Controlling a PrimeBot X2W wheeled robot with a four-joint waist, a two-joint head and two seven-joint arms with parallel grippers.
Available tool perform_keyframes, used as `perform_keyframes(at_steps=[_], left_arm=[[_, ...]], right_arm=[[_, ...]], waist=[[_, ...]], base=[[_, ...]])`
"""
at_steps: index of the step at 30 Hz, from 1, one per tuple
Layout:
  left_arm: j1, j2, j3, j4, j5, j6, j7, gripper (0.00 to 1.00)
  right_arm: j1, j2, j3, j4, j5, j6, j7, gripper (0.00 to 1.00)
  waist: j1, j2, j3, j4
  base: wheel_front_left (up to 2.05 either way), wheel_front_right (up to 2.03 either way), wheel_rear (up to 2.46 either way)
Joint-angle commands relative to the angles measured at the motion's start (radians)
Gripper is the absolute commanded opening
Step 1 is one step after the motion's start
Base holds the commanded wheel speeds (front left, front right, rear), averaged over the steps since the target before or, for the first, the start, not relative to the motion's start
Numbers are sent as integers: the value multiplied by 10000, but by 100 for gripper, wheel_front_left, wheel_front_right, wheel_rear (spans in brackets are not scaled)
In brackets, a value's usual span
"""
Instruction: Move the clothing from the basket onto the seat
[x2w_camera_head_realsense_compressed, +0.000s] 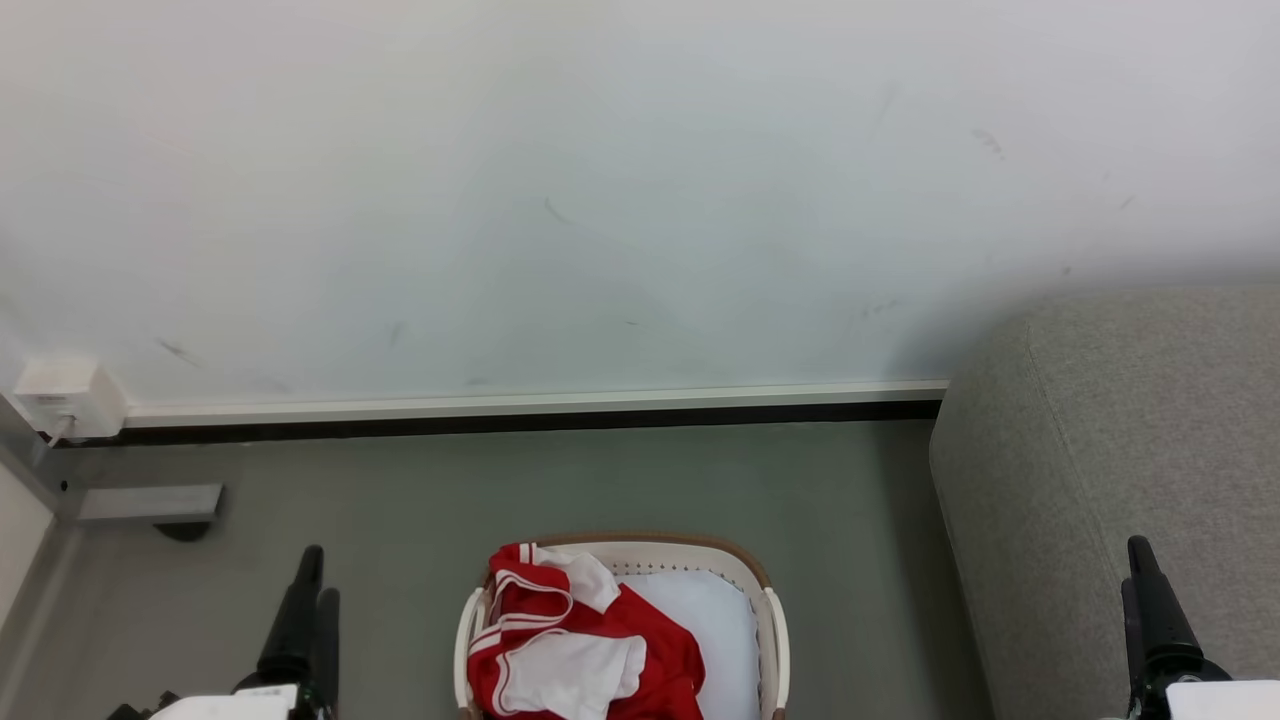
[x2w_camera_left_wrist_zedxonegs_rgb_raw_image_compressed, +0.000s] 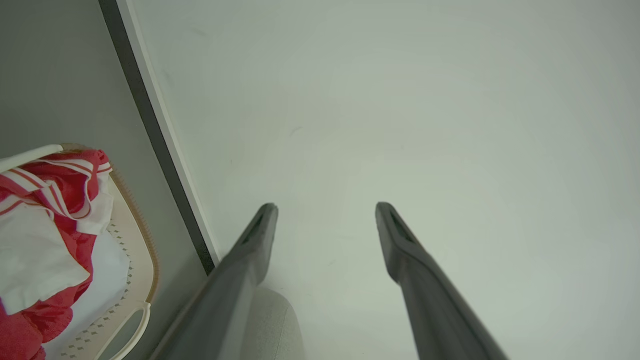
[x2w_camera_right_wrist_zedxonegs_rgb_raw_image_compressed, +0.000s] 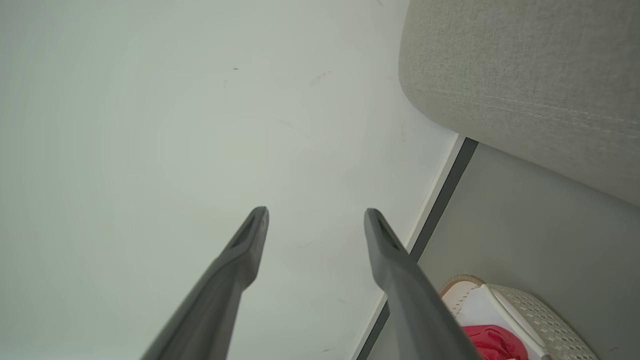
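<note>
Clothing (x2w_camera_head_realsense_compressed: 580, 640) lies heaped against the left side of the basket (x2w_camera_head_realsense_compressed: 775, 630), which stands on the floor (x2w_camera_head_realsense_compressed: 600, 480) with the seat (x2w_camera_head_realsense_compressed: 1120, 450) near its right. Left pincer (x2w_camera_left_wrist_zedxonegs_rgb_raw_image_compressed: 326, 205) and right pincer (x2w_camera_right_wrist_zedxonegs_rgb_raw_image_compressed: 316, 210) are both spread and empty, flanking the basket. This is judged a ready stance for the first grasp, and no garment is on the seat yet.

Red and white, with thin white-and-red stripe trim, are being shown by the clothing (x2w_camera_head_realsense_compressed: 580, 640). Cream-white with a brown rim and dotted perforations is being displayed by the basket (x2w_camera_head_realsense_compressed: 776, 632). Grey woven texture is being shown by the seat (x2w_camera_head_realsense_compressed: 1100, 450).
</note>
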Motion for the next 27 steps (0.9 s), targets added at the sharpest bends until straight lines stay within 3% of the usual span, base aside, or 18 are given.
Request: perform_keyframes(at_steps=[1, 27], left_arm=[[-109, 66, -24, -141, 355, -36, -98, 100], [227, 130, -393, -838, 6377, -50, -1095, 100]], right_arm=[[-61, -105, 44, -216, -425, -3, -115, 100], [197, -501, 806, -877, -7096, -7, -1123, 100]], waist=[[0, -1, -3, 6], [0, -1, -34, 114]], base=[[0, 0, 0], [0, 0, 0]])
